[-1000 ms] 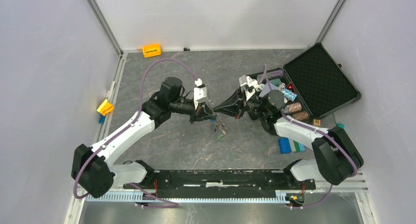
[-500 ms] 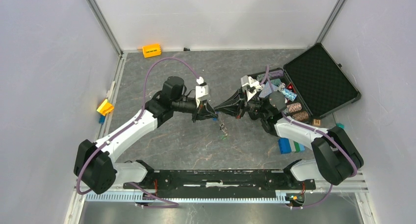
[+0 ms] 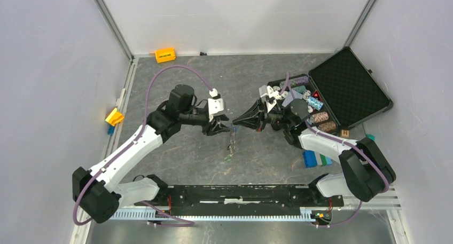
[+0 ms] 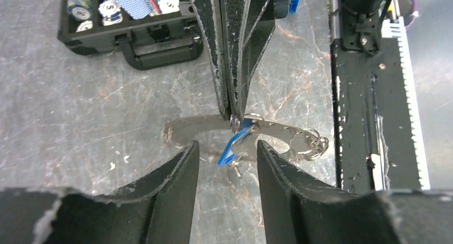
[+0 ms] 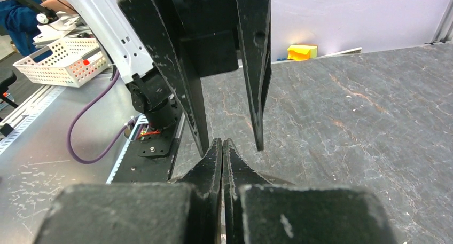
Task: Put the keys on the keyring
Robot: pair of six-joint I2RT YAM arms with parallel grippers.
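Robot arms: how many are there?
2. In the top view, the left arm reaches in from the bottom left and the right arm from the bottom right. No others show.

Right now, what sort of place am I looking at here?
Probably a robot lab test cell: plain white panel walls on aluminium posts enclose a grey marbled table, with two arms bolted to a black base rail.

Brightly, evenly lit from overhead; soft shadows on the grey marbled tabletop (image 3: 187, 153). Faint glint on the thin silvery jagged metal keyring (image 4: 278, 127); blurred at the left gripper (image 4: 227, 148), on its near black fingers (image 4: 171, 193).
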